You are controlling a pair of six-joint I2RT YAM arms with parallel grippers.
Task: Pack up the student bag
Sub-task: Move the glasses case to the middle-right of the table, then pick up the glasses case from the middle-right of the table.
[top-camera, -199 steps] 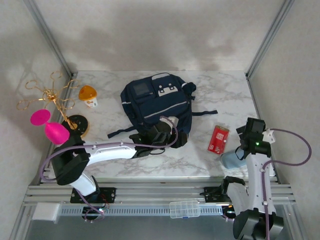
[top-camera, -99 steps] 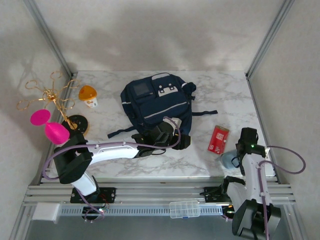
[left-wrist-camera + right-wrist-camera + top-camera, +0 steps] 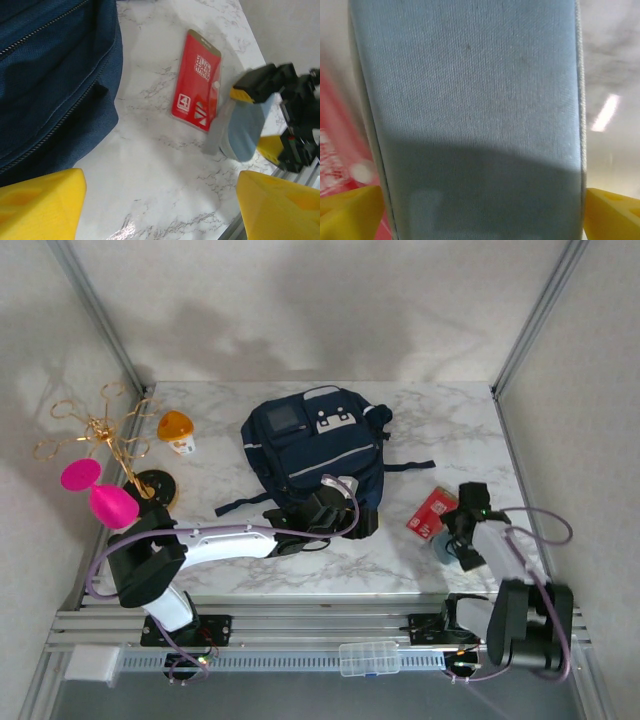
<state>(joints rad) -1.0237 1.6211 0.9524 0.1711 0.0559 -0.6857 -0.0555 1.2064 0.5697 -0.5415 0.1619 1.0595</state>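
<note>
- Grey-walled booth with a metal frame; white marble table (image 3: 225, 400) inside it.
- Navy backpack (image 3: 315, 445) lies flat in the middle of the table, with dark straps trailing out left and right.
- Far left: gold wire stand (image 3: 95, 432) with pink pieces (image 3: 112, 505) beside it. A small orange-capped jar (image 3: 176, 430) stands between the stand and the backpack, apart from both.
- To the right of the backpack, on bare marble, lies a red card (image 3: 430, 516).
- A light blue pouch (image 3: 443, 548) sits just beside the card on its near-right side. From the left wrist, its edge appears to meet the card's corner.
- Left gripper (image 3: 352, 522) is raised at the backpack's near-right corner, by the blue fabric and zipper. Its yellow fingers (image 3: 40, 200) stand wide apart with only marble between them, holding nothing.
- Right gripper (image 3: 462, 530) is down over the pouch, next to the card.
- From the right wrist, the jaws are spread wide, one yellow tip on each side of the pouch. I cannot tell whether they press on it.
</note>
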